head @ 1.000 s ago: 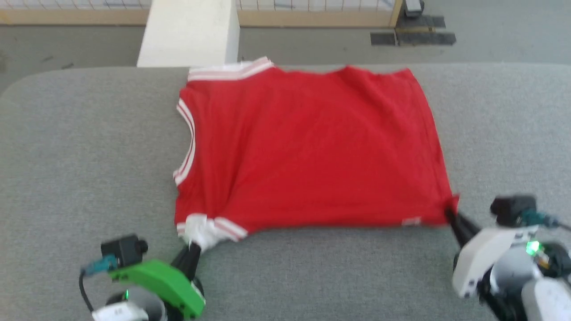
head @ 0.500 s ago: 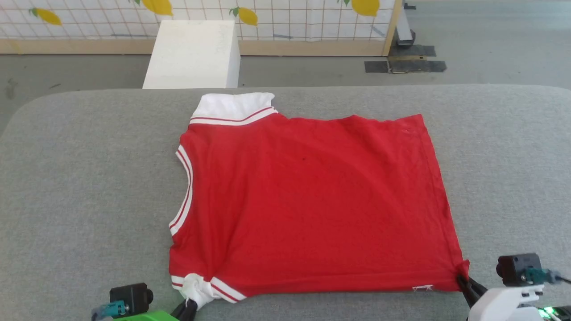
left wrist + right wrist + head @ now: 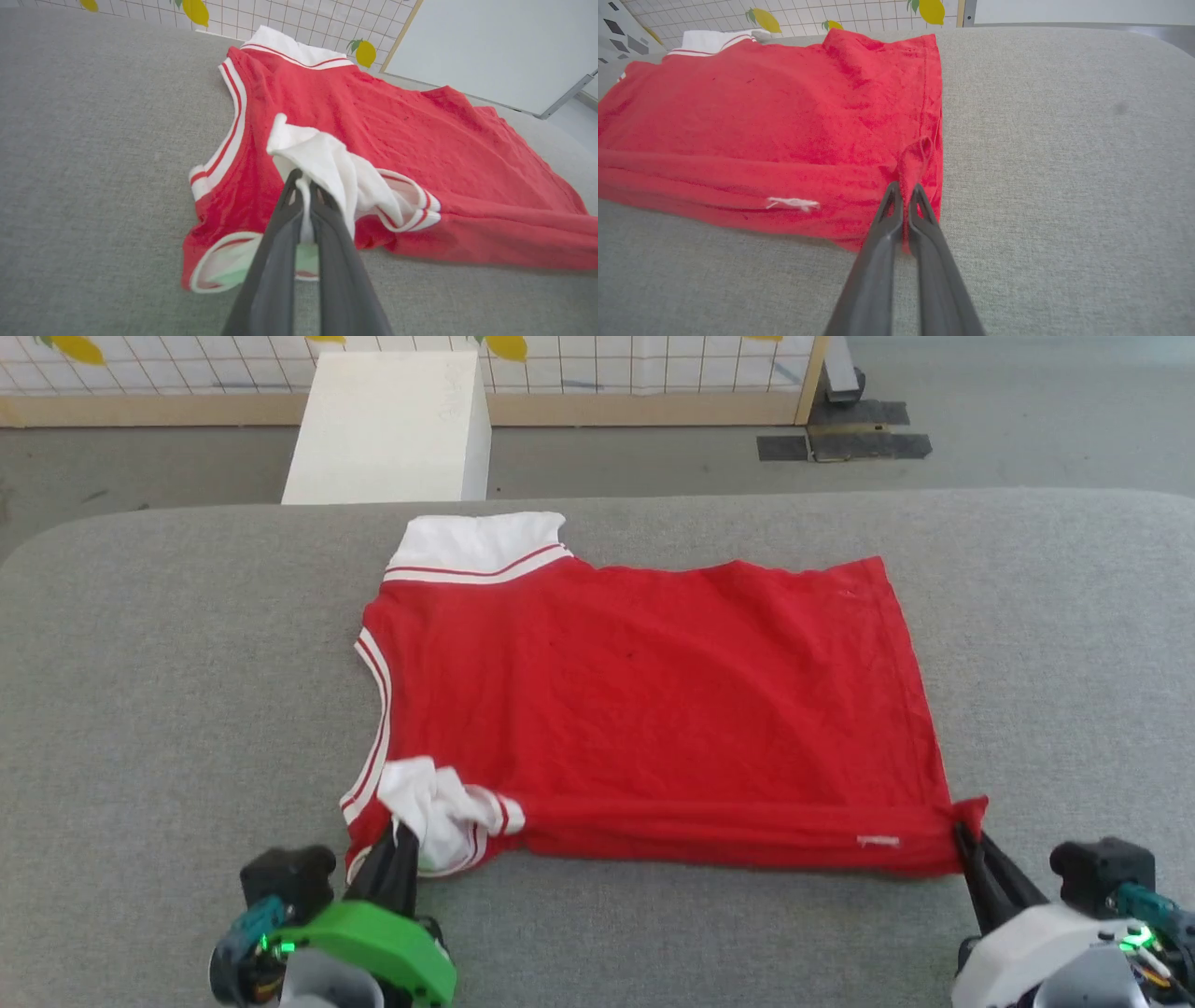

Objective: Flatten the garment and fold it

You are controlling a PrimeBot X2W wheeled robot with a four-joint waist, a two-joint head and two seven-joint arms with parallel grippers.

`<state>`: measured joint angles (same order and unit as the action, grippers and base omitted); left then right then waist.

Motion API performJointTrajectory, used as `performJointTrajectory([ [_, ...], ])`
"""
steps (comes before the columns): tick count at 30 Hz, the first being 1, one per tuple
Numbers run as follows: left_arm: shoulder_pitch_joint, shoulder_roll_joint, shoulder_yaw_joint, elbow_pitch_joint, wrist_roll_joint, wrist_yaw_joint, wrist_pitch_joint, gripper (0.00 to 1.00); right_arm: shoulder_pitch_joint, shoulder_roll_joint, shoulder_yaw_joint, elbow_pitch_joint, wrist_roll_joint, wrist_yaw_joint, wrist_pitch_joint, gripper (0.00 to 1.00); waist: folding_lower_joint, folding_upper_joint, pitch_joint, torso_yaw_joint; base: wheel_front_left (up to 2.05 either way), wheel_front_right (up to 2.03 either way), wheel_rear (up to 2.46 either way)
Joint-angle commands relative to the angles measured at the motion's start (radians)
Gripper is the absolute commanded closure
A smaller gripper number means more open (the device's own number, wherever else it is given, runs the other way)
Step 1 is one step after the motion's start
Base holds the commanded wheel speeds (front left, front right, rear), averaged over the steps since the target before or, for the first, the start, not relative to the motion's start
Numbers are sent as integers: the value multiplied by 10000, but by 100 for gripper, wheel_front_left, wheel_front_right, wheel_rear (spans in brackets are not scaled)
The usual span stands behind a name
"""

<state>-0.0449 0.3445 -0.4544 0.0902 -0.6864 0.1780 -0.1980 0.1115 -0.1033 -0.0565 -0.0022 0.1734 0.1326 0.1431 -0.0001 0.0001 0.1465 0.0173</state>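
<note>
The garment [image 3: 644, 700], a red jersey with white red-striped trim, lies spread on the grey table [image 3: 140, 691], its neck end to the left. My left gripper [image 3: 403, 833] is shut on the near white sleeve, which is lifted and bunched. My right gripper [image 3: 963, 821] is shut on the near right hem corner [image 3: 920, 158], raised a little off the cloth. The near edge between them is rolled over in a low fold. No lettering shows.
A white block [image 3: 387, 425] stands on the floor beyond the table's far edge, before a grid-patterned screen with lemon prints [image 3: 653, 364]. Bare grey table surface lies left, right and in front of the garment.
The head camera has shifted. Both grippers have lifted the near edge a little; the near white sleeve now stands bunched higher and the near hem is rolled.
</note>
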Motion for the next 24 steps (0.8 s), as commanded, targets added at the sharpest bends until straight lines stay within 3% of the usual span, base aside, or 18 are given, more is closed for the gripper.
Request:
performJointTrajectory([
  [1, -373, -51, 12, 148, 113, -37, -66, 100, -312, 35, 43, 67, -108, -19, -18, 100, 1, -1, 93, -17, 0, 0, 0],
  [13, -2875, -165, -22, 1947, -126, -714, 900, 100, -2666, -555, 350, 1279, -218, -19, 1350, 100, 1, -1, 972, -38, 0, 0, 0],
  [24, -3858, -245, -105, 3215, -819, -611, 2961, 100, -4278, -934, 671, 2653, 455, -19, 3982, 100, 1, -1, 1625, 53, 0, 0, 0],
])
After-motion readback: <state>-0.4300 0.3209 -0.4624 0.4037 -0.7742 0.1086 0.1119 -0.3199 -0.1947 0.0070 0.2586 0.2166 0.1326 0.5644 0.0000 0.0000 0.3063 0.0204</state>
